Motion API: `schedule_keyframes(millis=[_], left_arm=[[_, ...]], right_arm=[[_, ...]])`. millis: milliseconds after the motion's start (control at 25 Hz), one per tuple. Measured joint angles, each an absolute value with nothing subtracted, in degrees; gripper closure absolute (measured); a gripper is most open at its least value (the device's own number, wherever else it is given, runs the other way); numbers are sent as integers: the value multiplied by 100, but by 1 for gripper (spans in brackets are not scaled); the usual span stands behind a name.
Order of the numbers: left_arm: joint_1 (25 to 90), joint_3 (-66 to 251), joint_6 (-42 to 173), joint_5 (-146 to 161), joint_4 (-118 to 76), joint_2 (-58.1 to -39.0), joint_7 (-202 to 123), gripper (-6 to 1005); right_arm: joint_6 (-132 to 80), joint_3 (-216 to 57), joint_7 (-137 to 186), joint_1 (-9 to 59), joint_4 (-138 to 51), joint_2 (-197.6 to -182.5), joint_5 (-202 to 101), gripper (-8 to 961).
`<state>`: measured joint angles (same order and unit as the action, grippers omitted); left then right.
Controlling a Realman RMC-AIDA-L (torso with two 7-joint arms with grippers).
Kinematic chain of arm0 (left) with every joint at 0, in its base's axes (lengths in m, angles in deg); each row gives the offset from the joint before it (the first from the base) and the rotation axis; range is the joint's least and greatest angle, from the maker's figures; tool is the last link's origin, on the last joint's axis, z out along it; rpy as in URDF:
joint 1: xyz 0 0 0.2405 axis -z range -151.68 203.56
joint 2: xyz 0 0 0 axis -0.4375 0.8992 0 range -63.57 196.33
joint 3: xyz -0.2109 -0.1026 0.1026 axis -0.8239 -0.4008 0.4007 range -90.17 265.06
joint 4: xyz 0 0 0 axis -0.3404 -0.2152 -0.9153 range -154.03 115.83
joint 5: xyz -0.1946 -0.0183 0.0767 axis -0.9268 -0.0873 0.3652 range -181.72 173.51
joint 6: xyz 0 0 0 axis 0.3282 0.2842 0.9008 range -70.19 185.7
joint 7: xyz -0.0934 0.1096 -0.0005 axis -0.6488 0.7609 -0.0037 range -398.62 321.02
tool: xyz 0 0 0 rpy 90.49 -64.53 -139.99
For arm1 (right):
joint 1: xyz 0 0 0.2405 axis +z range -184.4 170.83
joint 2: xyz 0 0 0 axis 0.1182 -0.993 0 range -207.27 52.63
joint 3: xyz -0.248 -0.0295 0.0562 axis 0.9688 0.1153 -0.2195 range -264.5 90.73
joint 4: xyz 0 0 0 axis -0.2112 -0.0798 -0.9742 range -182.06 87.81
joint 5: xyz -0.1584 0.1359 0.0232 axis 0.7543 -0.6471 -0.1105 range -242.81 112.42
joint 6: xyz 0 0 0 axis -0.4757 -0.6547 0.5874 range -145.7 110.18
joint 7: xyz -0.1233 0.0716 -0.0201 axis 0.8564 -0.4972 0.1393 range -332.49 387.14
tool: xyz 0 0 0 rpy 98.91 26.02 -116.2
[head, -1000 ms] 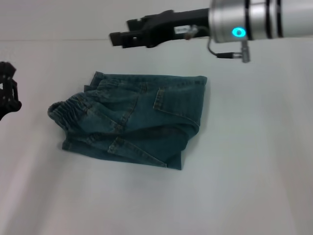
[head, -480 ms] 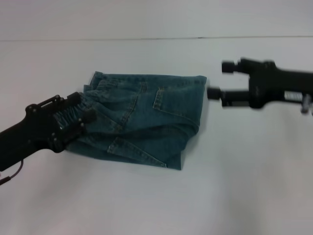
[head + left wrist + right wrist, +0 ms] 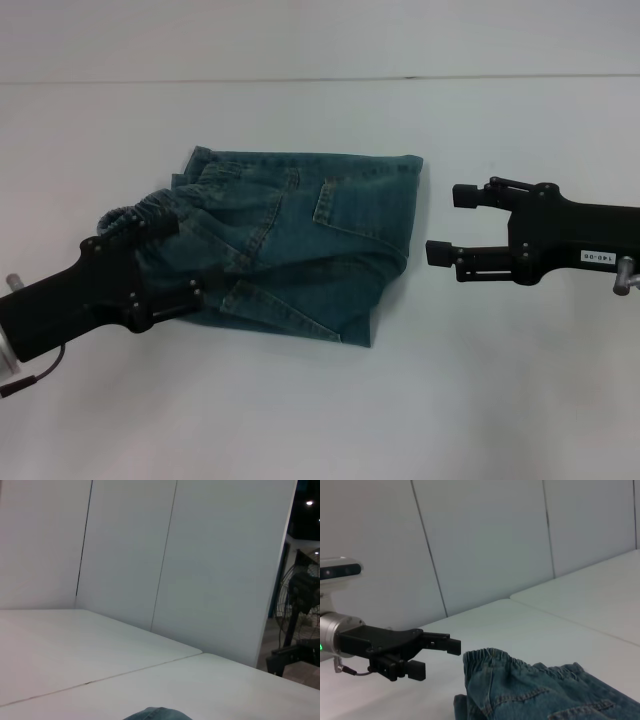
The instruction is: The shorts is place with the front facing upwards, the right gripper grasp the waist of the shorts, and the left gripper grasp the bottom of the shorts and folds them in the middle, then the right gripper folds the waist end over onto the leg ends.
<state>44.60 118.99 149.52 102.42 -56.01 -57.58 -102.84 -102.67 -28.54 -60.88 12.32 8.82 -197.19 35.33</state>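
Observation:
The shorts (image 3: 300, 230) lie folded lengthwise on the white table (image 3: 300, 420), ruched waistband (image 3: 135, 215) to the left and the leg end (image 3: 400, 250) to the right. My left gripper (image 3: 188, 260) reaches in from the left, open, with its fingers on either side of the waistband end. In the right wrist view this left gripper (image 3: 442, 658) stands open just short of the waistband (image 3: 485, 656) of the shorts (image 3: 530, 690). My right gripper (image 3: 445, 222), on the arm with the white label, hovers open a little to the right of the leg end, apart from the cloth. A sliver of denim (image 3: 157, 714) shows in the left wrist view.
White wall panels (image 3: 485, 545) stand behind the table. A seam (image 3: 320, 78) runs across the table's far side. A dark fan (image 3: 300, 615) stands off the table in the left wrist view.
The silver-wristed arm no longer reaches across the back. The left gripper came in from the left to the waistband. The right gripper drew back to the right and now holds beside the leg end.

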Motion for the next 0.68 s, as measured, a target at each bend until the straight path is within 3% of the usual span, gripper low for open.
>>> schedule_keyframes(millis=[160, 680], left_arm=[[4424, 11859, 14948, 10247, -5616, -5766, -10291, 47], [4405, 11844, 14933, 10253, -5630, -5763, -10296, 47]], right_arm=[[-10248, -2827, -6114, 1339, 864, -19721, 3551, 7], [-9996, -2509, -6310, 1487, 859, -19735, 3588, 6]])
